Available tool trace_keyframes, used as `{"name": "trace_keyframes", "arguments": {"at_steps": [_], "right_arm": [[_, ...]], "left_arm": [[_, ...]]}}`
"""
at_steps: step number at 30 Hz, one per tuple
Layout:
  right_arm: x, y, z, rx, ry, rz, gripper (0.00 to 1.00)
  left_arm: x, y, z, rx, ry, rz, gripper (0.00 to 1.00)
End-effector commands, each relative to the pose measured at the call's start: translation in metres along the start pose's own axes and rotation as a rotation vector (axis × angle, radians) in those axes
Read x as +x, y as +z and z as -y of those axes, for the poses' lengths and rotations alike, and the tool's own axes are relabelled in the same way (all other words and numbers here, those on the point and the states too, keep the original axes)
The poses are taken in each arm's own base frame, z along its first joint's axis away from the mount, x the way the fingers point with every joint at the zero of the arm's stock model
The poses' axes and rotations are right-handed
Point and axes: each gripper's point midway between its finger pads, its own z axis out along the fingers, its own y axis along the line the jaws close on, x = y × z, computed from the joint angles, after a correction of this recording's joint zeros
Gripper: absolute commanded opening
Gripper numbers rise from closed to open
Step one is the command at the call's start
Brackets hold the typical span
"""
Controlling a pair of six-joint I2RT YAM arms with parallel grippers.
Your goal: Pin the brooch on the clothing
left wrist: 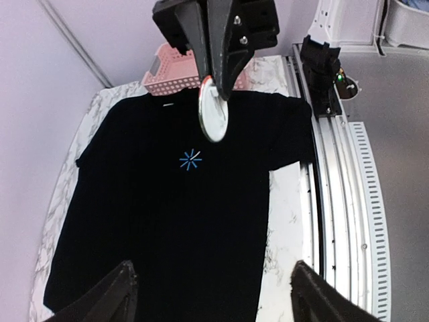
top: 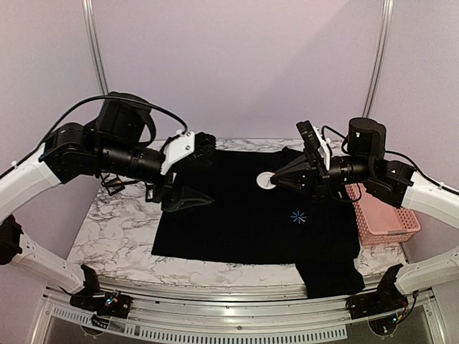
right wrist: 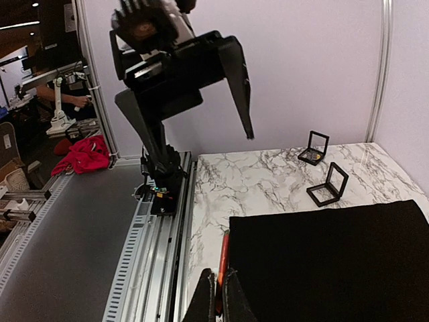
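1. Brooch (top: pixel 267 180) from the top camera: a round white disc pinched in my right fingers (top: pixel 288 176), over the black T-shirt (top: pixel 229 222) that lies spread flat on the marble worktop (top: pixel 115 229). The light-blue starburst mark (top: pixel 297 217) sits nearer my bases, a little to the right of the disc. My left fingers (top: pixel 188 197) hang spread over the T-shirt's left edge, gripping nothing. A pink basket (top: pixel 384 215) stands just beside the T-shirt on the right.
2. Left wrist camera: my left fingers (left wrist: pixel 114 295) frame the bottom, wide apart and empty. Opposite, the right fingers (left wrist: pixel 214 47) clamp the brooch (left wrist: pixel 213 115) by its upper rim, above the T-shirt (left wrist: pixel 167 228) and near the starburst mark (left wrist: pixel 190 159).
3. Right wrist camera: my right fingers (right wrist: pixel 213 298) are pressed close together, and I cannot make out the disc itself. The T-shirt (right wrist: pixel 328 261) lies just beside them. The left fingers (right wrist: pixel 238 87) hang spread above the worktop (right wrist: pixel 268 181), where two small black frame boxes (right wrist: pixel 315 146) stand apart from the T-shirt.
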Motion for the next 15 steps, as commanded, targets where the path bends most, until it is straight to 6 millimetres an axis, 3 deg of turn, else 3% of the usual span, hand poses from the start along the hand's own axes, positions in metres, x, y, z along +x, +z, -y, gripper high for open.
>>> {"name": "trace_keyframes", "arguments": {"at_steps": [1, 4, 7, 15], "right_arm": [[0.010, -0.011, -0.029, -0.115, -0.048, -0.081, 0.00], [0.011, -0.012, -0.028, -0.108, -0.093, -0.111, 0.00], [0.009, -0.010, -0.026, -0.115, -0.104, -0.138, 0.00], [0.010, -0.005, -0.020, -0.130, -0.131, -0.183, 0.00]], "left_arm": [[-0.044, 0.050, 0.006, 0.055, -0.111, 0.138, 0.71], [-0.051, 0.074, 0.014, 0.106, -0.159, 0.130, 0.65], [-0.054, 0.084, 0.020, 0.136, -0.200, 0.148, 0.58], [-0.055, 0.091, 0.027, 0.172, -0.247, 0.181, 0.34]]}}
